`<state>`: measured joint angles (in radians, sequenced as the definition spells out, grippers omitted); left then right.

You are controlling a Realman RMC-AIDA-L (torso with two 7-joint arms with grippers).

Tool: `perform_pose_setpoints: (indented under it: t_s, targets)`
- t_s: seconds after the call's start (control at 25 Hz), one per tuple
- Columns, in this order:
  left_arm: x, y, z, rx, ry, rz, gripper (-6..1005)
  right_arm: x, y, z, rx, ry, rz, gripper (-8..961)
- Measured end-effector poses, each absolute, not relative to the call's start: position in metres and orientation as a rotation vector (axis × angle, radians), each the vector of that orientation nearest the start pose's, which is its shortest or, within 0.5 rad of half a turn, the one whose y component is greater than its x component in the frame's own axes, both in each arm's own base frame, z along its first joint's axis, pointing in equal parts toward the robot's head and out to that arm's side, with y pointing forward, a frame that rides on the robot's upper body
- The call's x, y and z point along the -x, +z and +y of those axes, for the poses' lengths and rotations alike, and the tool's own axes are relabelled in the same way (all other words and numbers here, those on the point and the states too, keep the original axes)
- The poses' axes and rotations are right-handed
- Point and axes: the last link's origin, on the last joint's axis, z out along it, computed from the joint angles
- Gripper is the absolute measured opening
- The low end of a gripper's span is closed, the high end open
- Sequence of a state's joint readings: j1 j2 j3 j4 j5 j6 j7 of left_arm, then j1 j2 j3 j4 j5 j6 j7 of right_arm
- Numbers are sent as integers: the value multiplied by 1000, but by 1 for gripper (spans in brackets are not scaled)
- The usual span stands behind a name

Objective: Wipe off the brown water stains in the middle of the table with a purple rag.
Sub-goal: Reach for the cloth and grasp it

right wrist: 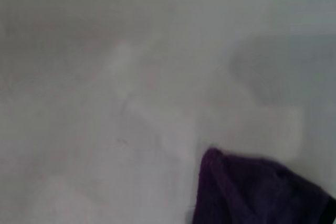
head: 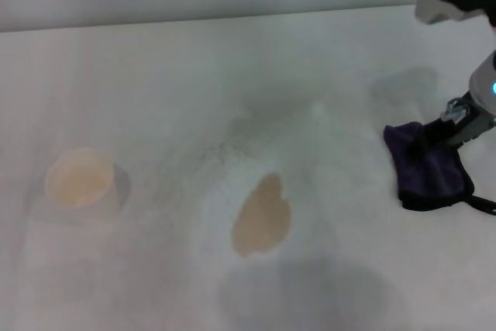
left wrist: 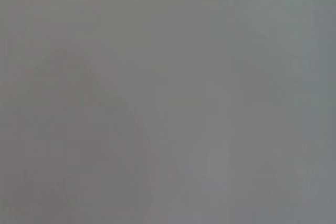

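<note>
We see a broad white worktop point(head: 194, 60) with a straight far edge and faint grey speckled smudges near its middle. A tan, roughly oval puddle point(head: 262, 217) lies flat at the centre. Well apart on the left stands a white paper cup point(head: 80, 179) with a tan inside. On the right, a dark purple rag point(head: 428, 168) with black edging rests rumpled on the surface.

The light is soft and even, with no glare on the white bench point(head: 155, 75). The head view is a little blurred everywhere. A wide grey shadow lies near the front edge, and a smaller one beside the right arm. The left wrist view is only flat grey, fully out of focus. In the right wrist view the rag point(right wrist: 257, 192) is blurred, with pale shadows around.
</note>
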<state>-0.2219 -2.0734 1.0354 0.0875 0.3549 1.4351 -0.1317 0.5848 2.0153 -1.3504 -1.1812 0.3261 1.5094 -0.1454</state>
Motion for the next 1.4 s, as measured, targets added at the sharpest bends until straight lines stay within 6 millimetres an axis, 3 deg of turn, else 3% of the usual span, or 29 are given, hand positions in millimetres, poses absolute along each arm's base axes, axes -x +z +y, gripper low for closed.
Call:
perform_pose_setpoints:
  t_s: [0.36,0.88,1.12,1.32,1.4]
  targets:
    - [385,45,252,1408,-575,-375,892,-278,22,363,1963,-699,1465,841]
    - [384,44,256,1416,-558,-365,892,-271,16,367,1977,-705,1453,546]
    - [385,43,258,1419,-551,-373,892,-267,4,371,1998,-765,1427,333]
    - [385,43,258,1419,-548,-377,892,-262,1,372,2013,-782,1404,328]
    - [386,43,258,1420,-546,-379,892,-262,1,372,2010,-783,1404,278]
